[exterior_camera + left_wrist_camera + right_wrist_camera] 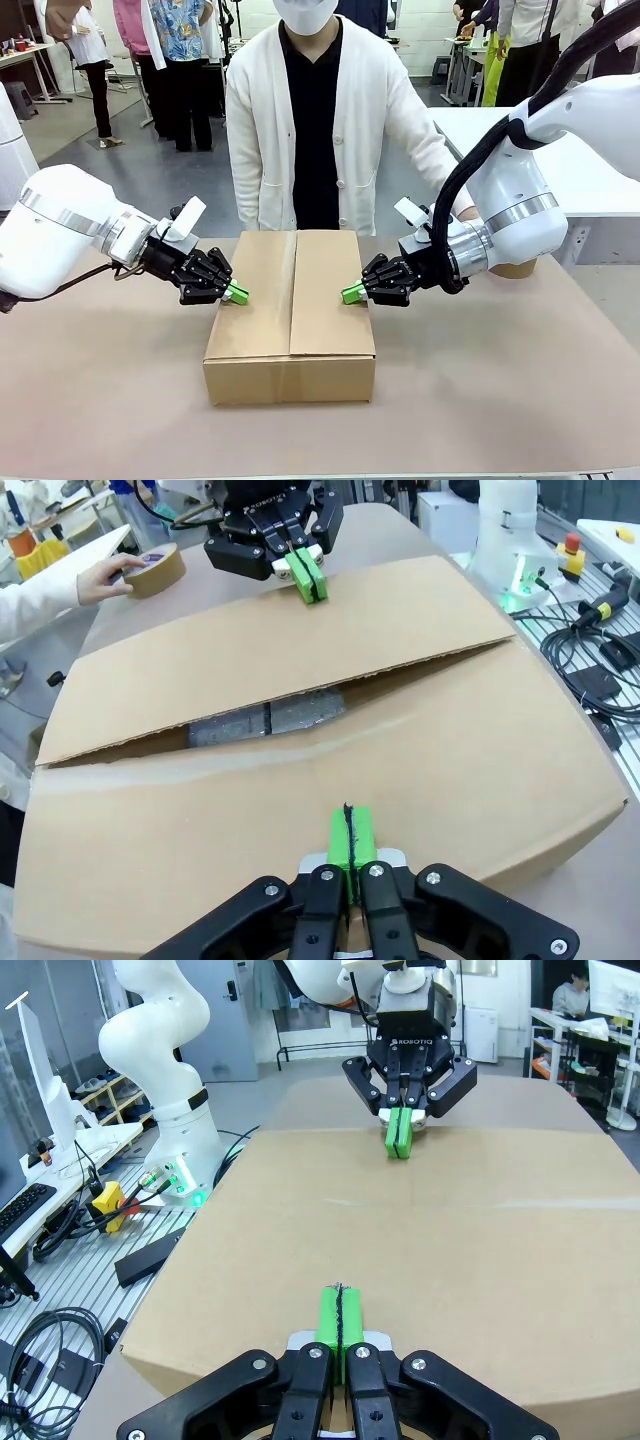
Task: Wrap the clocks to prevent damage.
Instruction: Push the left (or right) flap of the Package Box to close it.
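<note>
Left hand [237, 293] and right hand [352, 294], both pressed together and empty, flank the cardboard box [290, 330] on the bench [100, 400]. We glimpse the clocks [265, 718], seemingly a grey bundle, through the flap seam, midway between both hands; neither is nearer.

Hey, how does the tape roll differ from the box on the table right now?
The box is large and rectangular; the tape roll is small and round. The box sits mid-table between the left gripper and the right gripper; the roll lies toward the far side with the person's hand on it. Both are brown.
</note>
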Robot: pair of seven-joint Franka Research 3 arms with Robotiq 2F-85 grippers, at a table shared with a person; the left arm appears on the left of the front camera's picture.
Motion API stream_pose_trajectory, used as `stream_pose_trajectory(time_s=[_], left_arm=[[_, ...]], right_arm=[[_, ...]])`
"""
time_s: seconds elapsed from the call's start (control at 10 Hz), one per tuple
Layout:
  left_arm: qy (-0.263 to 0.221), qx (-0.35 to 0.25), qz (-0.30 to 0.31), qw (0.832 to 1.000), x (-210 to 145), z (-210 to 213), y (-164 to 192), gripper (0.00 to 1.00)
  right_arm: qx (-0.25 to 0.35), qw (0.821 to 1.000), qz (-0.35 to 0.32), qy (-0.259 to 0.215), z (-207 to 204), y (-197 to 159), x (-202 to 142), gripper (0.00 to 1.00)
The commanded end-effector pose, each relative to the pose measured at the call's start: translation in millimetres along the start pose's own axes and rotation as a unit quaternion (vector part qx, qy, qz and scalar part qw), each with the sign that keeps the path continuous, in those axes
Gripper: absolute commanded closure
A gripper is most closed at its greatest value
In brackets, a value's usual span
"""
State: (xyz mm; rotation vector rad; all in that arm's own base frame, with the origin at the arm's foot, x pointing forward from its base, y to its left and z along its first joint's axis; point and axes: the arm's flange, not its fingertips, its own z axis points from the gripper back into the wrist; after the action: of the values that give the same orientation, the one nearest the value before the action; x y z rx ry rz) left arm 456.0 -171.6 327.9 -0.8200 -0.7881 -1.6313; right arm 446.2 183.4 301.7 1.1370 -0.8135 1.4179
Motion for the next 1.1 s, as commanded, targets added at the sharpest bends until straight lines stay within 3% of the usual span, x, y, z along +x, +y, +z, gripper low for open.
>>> stream_pose_trajectory(time_s=[0.0,0.6,0.7,1.0], left_arm=[[0.104,0.008,0.007,0.995,-48.5,-26.6,-9.5,1.0],[0.099,0.008,0.013,0.995,-48.6,-25.4,-9.6,1.0],[0.011,0.003,0.004,1.0,2.9,-0.3,-0.4,1.0],[0.011,0.003,0.004,1.0,2.9,-0.3,-0.4,1.0]], right_arm=[[-0.003,1.0,-0.004,0.003,-2.5,-0.2,-4.0,0.99],[-0.003,1.0,-0.004,0.003,-2.5,-0.2,-4.0,0.99],[-0.003,1.0,-0.004,0.003,-2.5,-0.2,-4.0,0.99],[-0.003,1.0,-0.004,0.003,-2.5,-0.2,-4.0,0.99]])
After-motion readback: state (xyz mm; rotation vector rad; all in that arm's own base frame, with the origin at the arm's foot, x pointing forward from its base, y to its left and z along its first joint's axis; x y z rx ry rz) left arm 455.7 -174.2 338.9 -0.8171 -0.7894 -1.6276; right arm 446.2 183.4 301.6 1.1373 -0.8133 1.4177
